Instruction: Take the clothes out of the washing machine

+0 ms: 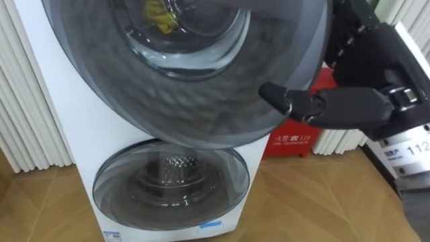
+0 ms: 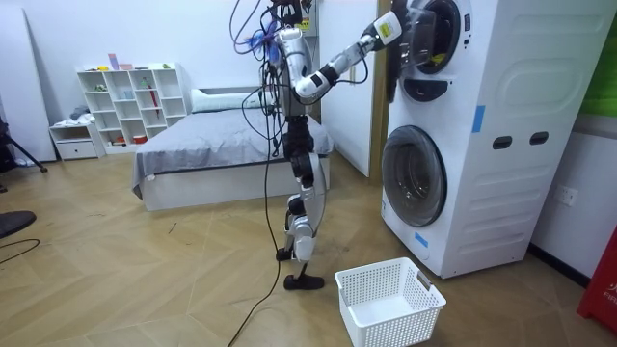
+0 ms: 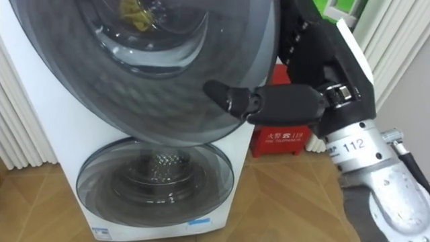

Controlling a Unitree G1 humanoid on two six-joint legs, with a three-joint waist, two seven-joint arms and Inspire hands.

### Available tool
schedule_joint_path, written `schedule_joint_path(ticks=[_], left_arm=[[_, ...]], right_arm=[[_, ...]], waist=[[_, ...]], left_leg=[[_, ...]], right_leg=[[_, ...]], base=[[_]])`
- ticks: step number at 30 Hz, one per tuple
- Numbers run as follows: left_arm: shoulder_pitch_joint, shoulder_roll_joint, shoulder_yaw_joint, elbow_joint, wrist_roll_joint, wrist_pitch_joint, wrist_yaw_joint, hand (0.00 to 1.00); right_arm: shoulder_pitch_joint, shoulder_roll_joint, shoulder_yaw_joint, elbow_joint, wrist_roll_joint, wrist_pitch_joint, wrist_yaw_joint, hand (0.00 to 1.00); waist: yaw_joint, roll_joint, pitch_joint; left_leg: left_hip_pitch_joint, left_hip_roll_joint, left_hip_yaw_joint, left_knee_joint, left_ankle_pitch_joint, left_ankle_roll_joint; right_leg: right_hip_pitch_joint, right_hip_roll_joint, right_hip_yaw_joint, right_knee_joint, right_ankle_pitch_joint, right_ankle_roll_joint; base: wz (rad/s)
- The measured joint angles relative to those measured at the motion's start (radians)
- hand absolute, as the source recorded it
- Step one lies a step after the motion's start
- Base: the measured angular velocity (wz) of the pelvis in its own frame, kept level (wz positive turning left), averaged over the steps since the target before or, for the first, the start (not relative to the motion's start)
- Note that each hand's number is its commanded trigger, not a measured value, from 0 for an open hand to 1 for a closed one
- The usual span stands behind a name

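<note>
Now | right hand (image 3: 295, 104) fingers (image 3: 232, 99) at door rim (image 3: 201, 128) | cloth (image 3: 134, 15) up-left behind glass

A home bedroom with laundry: stacked washer (image 2: 482, 145), bed (image 2: 212, 154) and shelf (image 2: 130, 96) to the room view's left of it, basket (image 2: 390, 304) before it on wood floor (image 2: 145, 270).
</note>
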Motion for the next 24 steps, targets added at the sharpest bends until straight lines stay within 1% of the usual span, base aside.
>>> schedule_joint_path(ticks=[3, 6, 7, 9, 10, 11, 13, 14, 16, 20, 24], left_arm=[[-0.006, 0.000, 0.000, 0.000, 0.000, -0.002, 0.000, 0.00], [-0.006, 0.000, -0.003, 0.000, -0.001, -0.002, 0.000, 0.00], [-0.008, 0.001, -0.007, 0.000, -0.002, -0.002, 0.000, 0.00], [-0.009, 0.001, -0.027, 0.000, -0.018, -0.002, 0.000, 0.00], [-0.009, 0.000, -0.041, 0.000, -0.024, -0.002, -0.001, 0.00], [-0.011, 0.000, -0.054, 0.000, -0.032, -0.002, -0.001, 0.00], [-0.016, 0.000, -0.070, 0.000, -0.038, -0.003, -0.001, 0.00], [-0.019, 0.000, -0.078, 0.002, -0.039, -0.004, -0.001, 0.00], [-0.024, 0.001, -0.081, 0.006, -0.038, -0.004, -0.001, 0.00], [-0.032, 0.002, -0.099, 0.017, -0.038, -0.004, -0.001, 0.00], [-0.032, 0.003, -0.099, 0.018, -0.038, -0.004, -0.002, 0.00]], right_arm=[[0.000, 0.001, 0.000, -0.008, -0.004, -0.008, 0.034, 0.00], [0.002, 0.007, 0.002, -0.017, 0.002, -0.014, 0.069, 0.00], [0.003, 0.012, 0.005, -0.017, 0.002, -0.021, 0.080, 0.00], [0.012, 0.031, 0.013, -0.016, 0.003, -0.031, 0.095, 0.00], [0.023, 0.043, 0.027, -0.013, 0.004, -0.039, 0.101, 0.00], [0.037, 0.049, 0.043, -0.009, 0.005, -0.043, 0.113, 0.00], [0.061, 0.052, 0.065, -0.003, 0.005, -0.043, 0.134, 0.00], [0.075, 0.061, 0.073, -0.003, 0.004, -0.053, 0.148, 0.00], [0.091, 0.067, 0.079, -0.003, 0.001, -0.059, 0.169, 0.00], [0.129, 0.068, 0.091, 0.000, -0.003, -0.045, 0.219, 0.00], [0.138, 0.068, 0.118, 0.001, -0.004, -0.040, 0.250, 0.00]], waist=[[0.005, 0.002, 0.0011], [0.003, 0.004, 0.0018], [0.004, 0.006, 0.0025], [0.005, 0.013, 0.0025], [0.005, 0.018, 0.0007], [0.005, 0.024, -0.0003], [0.005, 0.032, 0.0006], [0.004, 0.037, 0.0015], [0.002, 0.039, 0.0018], [0.003, 0.039, 0.0020], [0.003, 0.037, 0.0022]], left_leg=[[-0.002, 0.002, 0.009, -0.002, 0.000, 0.000], [-0.001, 0.004, 0.014, -0.002, 0.000, 0.000], [-0.001, 0.005, 0.015, -0.001, 0.000, 0.000], [-0.001, 0.006, 0.017, -0.002, 0.000, -0.001], [0.000, 0.007, 0.017, -0.003, -0.001, -0.001], [0.002, 0.007, 0.017, -0.006, -0.001, -0.001], [0.002, 0.008, 0.017, -0.006, -0.001, -0.001], [0.002, 0.008, 0.017, -0.006, -0.001, -0.001], [0.002, 0.008, 0.017, -0.009, -0.001, -0.001], [0.002, 0.006, 0.017, -0.019, 0.000, -0.001], [0.002, 0.006, 0.018, -0.017, 0.000, -0.001]], right_leg=[[-0.007, 0.006, 0.025, 0.001, 0.003, 0.001], [-0.008, 0.008, 0.027, 0.003, 0.005, -0.001], [-0.008, 0.008, 0.027, 0.003, 0.006, -0.001], [-0.009, 0.009, 0.027, 0.003, 0.007, -0.002], [-0.009, 0.010, 0.027, 0.003, 0.008, -0.002], [-0.009, 0.010, 0.026, 0.003, 0.009, -0.003], [-0.009, 0.010, 0.026, 0.003, 0.010, -0.003], [-0.009, 0.010, 0.026, 0.004, 0.010, -0.003], [-0.011, 0.011, 0.026, 0.004, 0.010, -0.003], [-0.012, 0.011, 0.029, 0.002, 0.010, -0.003], [-0.014, 0.011, 0.030, 0.000, 0.010, -0.002]], base=[[-0.10], [-0.05], [0.00], [0.00], [0.00], [0.00], [0.00], [0.00], [0.00], [0.00], [0.00]])
